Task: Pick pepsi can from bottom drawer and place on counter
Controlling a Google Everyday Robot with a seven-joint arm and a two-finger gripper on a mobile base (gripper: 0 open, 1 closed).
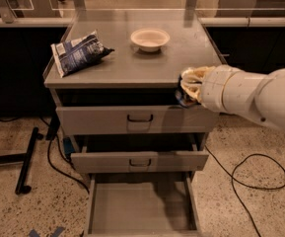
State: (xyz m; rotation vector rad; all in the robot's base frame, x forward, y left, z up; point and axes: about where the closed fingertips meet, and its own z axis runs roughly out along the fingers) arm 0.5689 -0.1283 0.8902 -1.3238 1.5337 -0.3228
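**Pepsi can held at the desk's front right corner**

The gripper (190,87), at the end of a white arm (250,95) reaching in from the right, sits at the front right corner of the desk (132,65), about level with its top edge. Its cream fingers (195,77) are closed around the pepsi can (183,98). Only a dark blue sliver of the can shows beneath them, just below the desk's edge and in front of the right end of the top drawer (112,118). All 3 drawers stand open in steps. The bottom drawer (137,209) is pulled out furthest, its flat floor in view. On the desk, a blue-white chip bag (78,53) lies at the left and a pale bowl (150,37) stands toward the back, both well apart from the gripper.
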